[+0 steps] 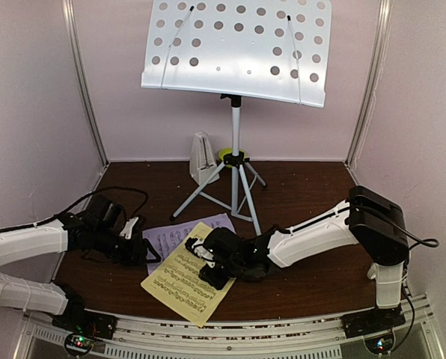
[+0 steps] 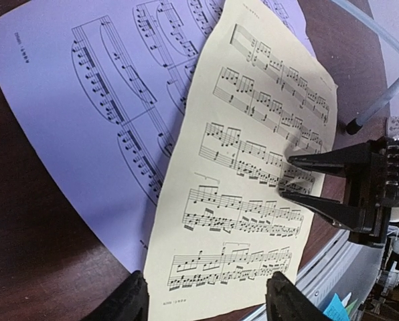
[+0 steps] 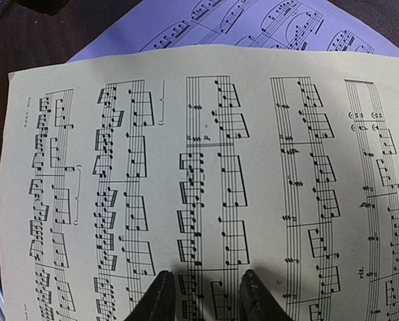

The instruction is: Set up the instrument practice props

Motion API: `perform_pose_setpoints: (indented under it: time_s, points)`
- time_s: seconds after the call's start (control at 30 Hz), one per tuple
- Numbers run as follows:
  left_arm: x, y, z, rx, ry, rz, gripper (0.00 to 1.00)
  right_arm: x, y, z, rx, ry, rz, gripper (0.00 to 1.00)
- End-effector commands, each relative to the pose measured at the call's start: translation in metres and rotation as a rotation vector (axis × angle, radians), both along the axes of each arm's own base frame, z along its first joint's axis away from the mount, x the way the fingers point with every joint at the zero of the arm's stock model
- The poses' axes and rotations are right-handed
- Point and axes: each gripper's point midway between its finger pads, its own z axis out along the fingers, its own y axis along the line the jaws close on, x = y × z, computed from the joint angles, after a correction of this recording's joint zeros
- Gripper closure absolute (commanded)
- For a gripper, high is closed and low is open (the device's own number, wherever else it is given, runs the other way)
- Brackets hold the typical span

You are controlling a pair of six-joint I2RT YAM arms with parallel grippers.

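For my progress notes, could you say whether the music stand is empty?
Empty: music stand shows bare perforations; yellow sheet and lilac sheet lie on the table.

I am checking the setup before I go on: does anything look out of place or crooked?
Yes. The yellow sheet lies crooked, overlapping the lilac sheet on the table, while the music stand holds no sheet.

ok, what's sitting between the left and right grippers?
Just sheet music: the yellow sheet spans the gap, with the lilac sheet partly under it. Left wrist view shows it best.
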Motion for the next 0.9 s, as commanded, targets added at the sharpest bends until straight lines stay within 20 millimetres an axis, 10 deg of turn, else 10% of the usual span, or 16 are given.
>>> perform_pose_setpoints:
  time_s: [0.0, 0.87]
  points:
    - [0.009, -0.014, 0.0, -0.038, 0.0, -0.059, 0.4, -0.002, -0.002, -0.001, -0.012, -0.013, 0.009, 0.66]
    - [0.019, -0.011, -0.033, -0.067, 0.075, -0.04, 0.46, -0.001, -0.004, -0.007, -0.041, -0.015, 0.008, 0.81]
